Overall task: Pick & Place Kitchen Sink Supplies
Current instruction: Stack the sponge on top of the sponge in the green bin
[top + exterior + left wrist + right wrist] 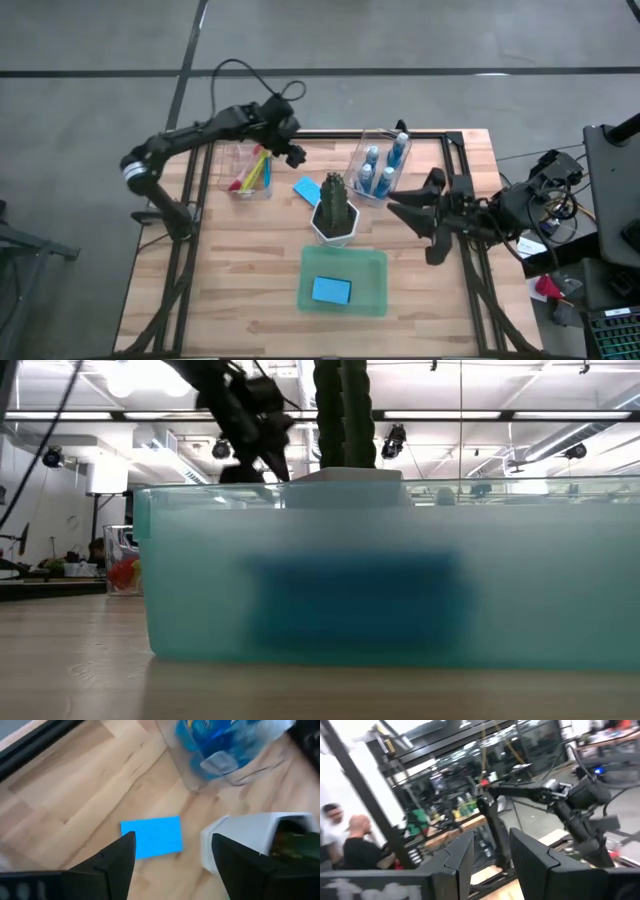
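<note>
1. At the left of the surface (250, 290), a clear bin (247, 172) holds the long-handled brushes (252, 175), yellow and red among them, standing on end. I judge this to be the sorting logic: one kind of supply per container.
2. The left gripper (295, 153) hangs just beside that bin, over the back of the surface, with its jaws part-open and nothing between them. Its wrist camera looks down past them at a loose blue sponge (152, 836) lying flat on the wood, so that sponge looks like the next pick.
3. The sponge lies between the brush bin and the plant (335, 203) in its white pot (245, 840), close to the pot; a descent probably has to stay clear of the pot's edge.
4. In front of the plant, the green tray (345, 305) already holds a stack of 2 sponges lying flat, likely where the loose one belongs.
5. Behind and right of the plant, a second clear bin (372, 180) holds the bottles of blue liquid (385, 168) upright.
6. The right gripper (400, 207) waits at the right edge, jaws part-open, grasping nothing.
7. No label or writing is readable.
</note>
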Controlling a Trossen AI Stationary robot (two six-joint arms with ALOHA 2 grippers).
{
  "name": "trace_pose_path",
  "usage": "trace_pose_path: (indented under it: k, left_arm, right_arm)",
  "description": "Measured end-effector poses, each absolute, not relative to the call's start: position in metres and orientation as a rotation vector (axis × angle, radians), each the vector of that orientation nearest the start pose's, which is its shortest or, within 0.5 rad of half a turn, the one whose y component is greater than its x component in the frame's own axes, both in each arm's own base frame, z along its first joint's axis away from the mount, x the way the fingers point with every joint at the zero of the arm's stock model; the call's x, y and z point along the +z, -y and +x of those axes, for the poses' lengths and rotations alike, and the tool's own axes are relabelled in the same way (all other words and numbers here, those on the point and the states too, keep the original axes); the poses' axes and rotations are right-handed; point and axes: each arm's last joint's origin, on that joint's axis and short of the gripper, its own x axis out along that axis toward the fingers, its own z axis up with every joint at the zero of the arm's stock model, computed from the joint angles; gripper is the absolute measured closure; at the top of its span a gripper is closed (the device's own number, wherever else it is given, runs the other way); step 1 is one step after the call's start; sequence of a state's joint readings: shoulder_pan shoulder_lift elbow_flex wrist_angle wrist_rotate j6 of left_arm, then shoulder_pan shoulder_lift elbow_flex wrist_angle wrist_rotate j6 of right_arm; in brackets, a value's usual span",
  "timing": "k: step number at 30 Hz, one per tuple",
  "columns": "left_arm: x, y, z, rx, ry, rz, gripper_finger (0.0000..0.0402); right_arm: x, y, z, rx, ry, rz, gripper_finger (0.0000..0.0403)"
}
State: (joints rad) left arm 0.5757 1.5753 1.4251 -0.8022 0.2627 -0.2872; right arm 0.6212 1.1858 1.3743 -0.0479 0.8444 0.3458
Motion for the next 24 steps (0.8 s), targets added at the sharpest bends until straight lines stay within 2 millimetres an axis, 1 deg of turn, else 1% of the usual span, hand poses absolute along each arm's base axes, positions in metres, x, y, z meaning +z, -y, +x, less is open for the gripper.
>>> trace_pose_path:
  k: [4, 8, 11, 15, 20, 24]
  left_arm:
    - [0.293, -0.185, 0.296, 0.39, -0.907, -0.584, 0.0151]
    - [0.286, -0.195, 0.31, 0.357, -0.933, -0.501, 0.0152]
    - [0.277, -0.201, 0.319, 0.343, -0.977, -0.446, 0.0152]
    - [0.26, -0.206, 0.325, 0.335, -1.065, -0.435, 0.0152]
    - [0.229, -0.209, 0.328, 0.36, -1.179, -0.444, 0.0152]
    - [0.209, -0.213, 0.334, 0.323, -1.234, -0.422, 0.0152]
  right_arm:
    - [0.465, -0.118, 0.204, -0.271, 0.156, 0.448, 0.028]
    - [0.467, -0.117, 0.203, -0.304, 0.167, 0.462, 0.028]
    - [0.468, -0.116, 0.202, -0.308, 0.172, 0.473, 0.028]
    - [0.469, -0.114, 0.201, -0.311, 0.179, 0.492, 0.028]
    - [0.47, -0.113, 0.2, -0.332, 0.186, 0.508, 0.028]
    - [0.47, -0.113, 0.2, -0.333, 0.185, 0.507, 0.028]
